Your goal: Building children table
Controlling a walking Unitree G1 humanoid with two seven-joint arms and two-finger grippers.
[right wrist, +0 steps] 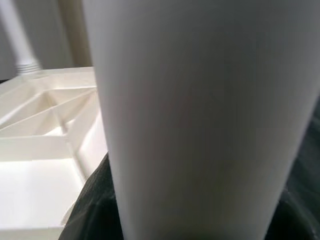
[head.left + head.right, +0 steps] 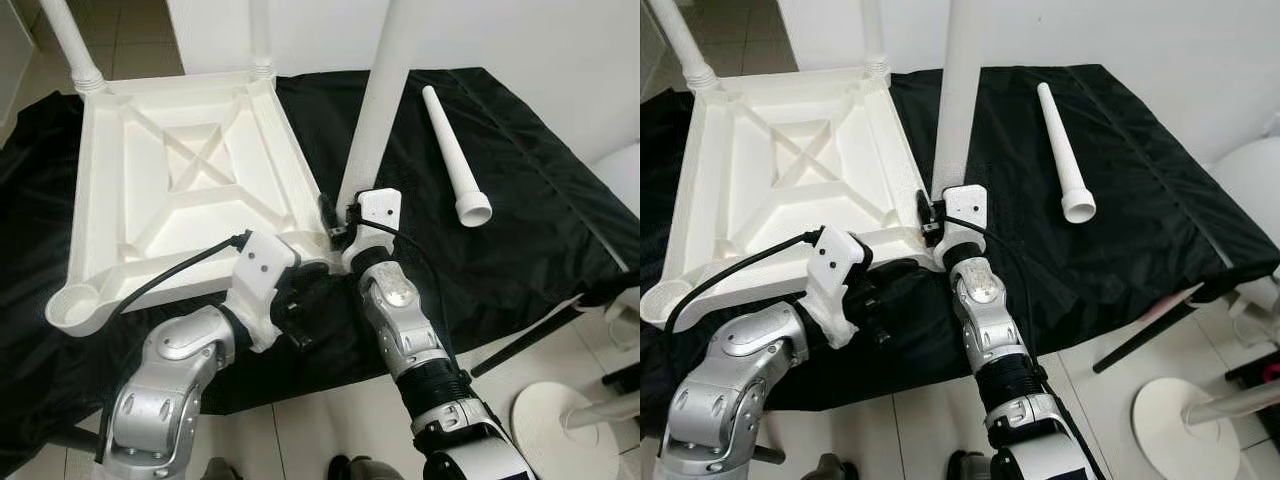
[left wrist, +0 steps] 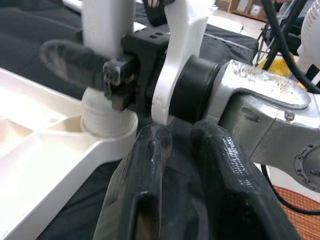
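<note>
- Two tools are working at one corner of an upturned white children's table top (image 2: pixel 180 190), which is lying on a desk draped in black cloth (image 2: pixel 520 200).
- Right tool (image 3: pixel 107 62) is gripping a white leg (image 2: pixel 375 110) just above its threaded end, fingers closed around it, at the top's near right corner socket (image 3: pixel 107 131).
- Left tool (image 3: pixel 185 165) is hovering just beside that corner, its fingers slightly parted and holding nothing.
- That leg is standing nearly upright, long axis vertical, leaning a little to the right, threaded end pointing down into the socket.
- Risk, as a judgement: because the leg is leaning, its threads could cross or jam; turning could also drag the unheld top across the slippery cloth.
- Another leg (image 2: pixel 455 160) is lying loose on the cloth to the right, wide end toward the robot.
- Two more legs (image 2: pixel 70 45) are already standing in the far corners.
</note>
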